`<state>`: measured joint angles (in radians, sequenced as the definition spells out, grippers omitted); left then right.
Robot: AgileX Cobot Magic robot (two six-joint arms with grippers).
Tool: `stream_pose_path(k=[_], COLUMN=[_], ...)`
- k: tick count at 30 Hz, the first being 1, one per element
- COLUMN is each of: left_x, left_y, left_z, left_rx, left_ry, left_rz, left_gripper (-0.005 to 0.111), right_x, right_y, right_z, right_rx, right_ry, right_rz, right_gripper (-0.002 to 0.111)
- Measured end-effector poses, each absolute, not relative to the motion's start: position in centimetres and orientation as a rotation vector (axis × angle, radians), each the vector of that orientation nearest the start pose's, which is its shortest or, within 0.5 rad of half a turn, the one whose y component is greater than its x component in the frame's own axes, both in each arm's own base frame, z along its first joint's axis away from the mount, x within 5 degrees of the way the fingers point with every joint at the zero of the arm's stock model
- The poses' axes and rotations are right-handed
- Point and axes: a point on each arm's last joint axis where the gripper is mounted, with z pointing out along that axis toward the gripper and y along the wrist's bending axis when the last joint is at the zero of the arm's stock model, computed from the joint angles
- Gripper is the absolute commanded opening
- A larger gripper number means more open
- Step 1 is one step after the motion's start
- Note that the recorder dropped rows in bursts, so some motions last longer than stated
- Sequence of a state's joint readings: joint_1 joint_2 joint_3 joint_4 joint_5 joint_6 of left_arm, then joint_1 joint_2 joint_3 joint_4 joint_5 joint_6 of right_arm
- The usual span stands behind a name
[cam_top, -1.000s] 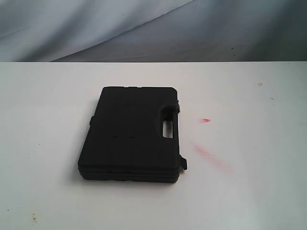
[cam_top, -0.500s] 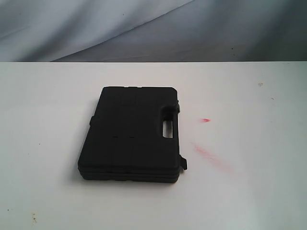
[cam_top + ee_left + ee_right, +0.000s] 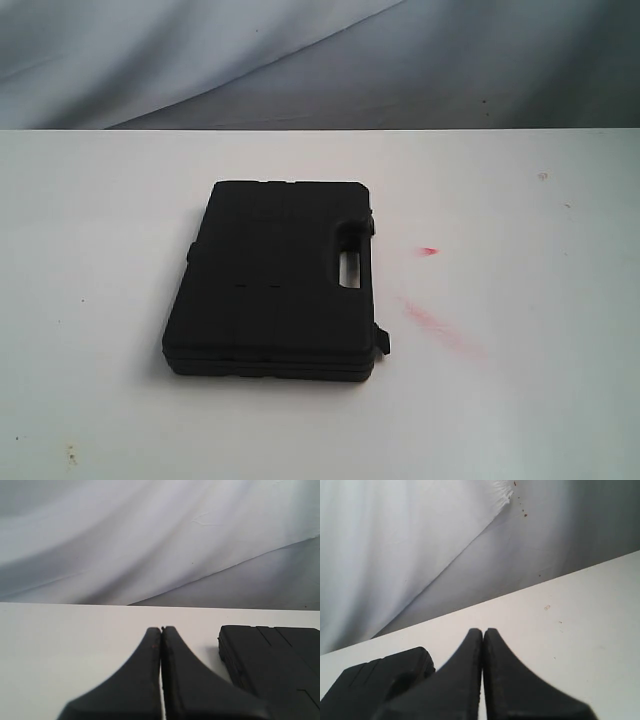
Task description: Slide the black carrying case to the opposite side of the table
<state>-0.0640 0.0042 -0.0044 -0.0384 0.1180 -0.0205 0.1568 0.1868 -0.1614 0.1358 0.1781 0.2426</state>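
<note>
Since nothing has shifted over the last second, the slide has evidently not begun: left claw (image 3: 161,630) and right claw (image 3: 483,631) are both pressed together, empty, off the black tool case (image 3: 275,280), which lies flat just toward nine o'clock of the bench (image 3: 520,400) centre, handle cut-out (image 3: 350,268) facing three o'clock, red smears (image 3: 430,322) to the right of it, grey cloth (image 3: 300,60) farthest.

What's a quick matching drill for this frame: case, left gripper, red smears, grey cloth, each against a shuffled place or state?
Things:
1. case
2. left gripper
3. red smears
4. grey cloth

Places or states:
a. shut, holding nothing
b. behind the far edge of the table
c. lying flat on the table, untouched
d. on the table, right of the case in the exterior view

Pairs: 1-c, 2-a, 3-d, 4-b.
</note>
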Motion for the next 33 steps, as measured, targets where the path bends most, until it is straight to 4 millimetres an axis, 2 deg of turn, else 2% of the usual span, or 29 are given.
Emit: stream_pose_path(k=[5, 11, 15, 17, 18, 19, 22, 23, 25, 29, 33], left_x=[5.6, 5.6, 5.6, 5.6, 5.6, 5.6, 5.6, 5.6, 5.6, 5.6, 5.6], left_y=[-0.4, -0.4, -0.4, -0.4, -0.4, -0.4, -0.4, -0.4, -0.4, -0.4, -0.4], left_z=[20.4, 20.4, 20.4, 20.4, 20.4, 20.4, 20.4, 20.4, 20.4, 20.4, 20.4], left_rx=[0.009, 0.009, 0.009, 0.009, 0.009, 0.009, 0.009, 0.009, 0.009, 0.009, 0.009], left_ry=[1.602, 1.602, 1.602, 1.602, 1.602, 1.602, 1.602, 1.602, 1.602, 1.602, 1.602], left_rz=[-0.097, -0.097, -0.097, -0.097, -0.097, -0.097, -0.097, -0.097, -0.097, -0.097, -0.097], left_gripper=[0.000, 0.000, 0.000, 0.000, 0.000, 0.000, 0.000, 0.000, 0.000, 0.000, 0.000], right_x=[8.9, 11.8, 14.4, 15.6, 16.9, 17.4, 20.4, 20.8, 22.9, 25.8, 28.1], right_y=[1.8, 3.5, 5.6, 6.8, 8.4, 9.0, 13.2, 13.9, 16.5, 19.5, 21.5], right_z=[26.2, 29.7, 31.4, 31.6, 31.8, 31.7, 31.1, 31.0, 29.8, 27.4, 25.2], right_rx=[0.156, -0.007, -0.160, -0.230, -0.304, -0.330, -0.462, -0.479, -0.533, -0.530, -0.461], right_ry=[1.843, 1.952, 1.989, 2.014, 2.039, 2.047, 2.101, 2.109, 2.158, 2.252, 2.359], right_rz=[0.398, 0.384, 0.372, 0.369, 0.371, 0.375, 0.394, 0.399, 0.397, 0.405, 0.421], right_gripper=[0.000, 0.000, 0.000, 0.000, 0.000, 0.000, 0.000, 0.000, 0.000, 0.000, 0.000])
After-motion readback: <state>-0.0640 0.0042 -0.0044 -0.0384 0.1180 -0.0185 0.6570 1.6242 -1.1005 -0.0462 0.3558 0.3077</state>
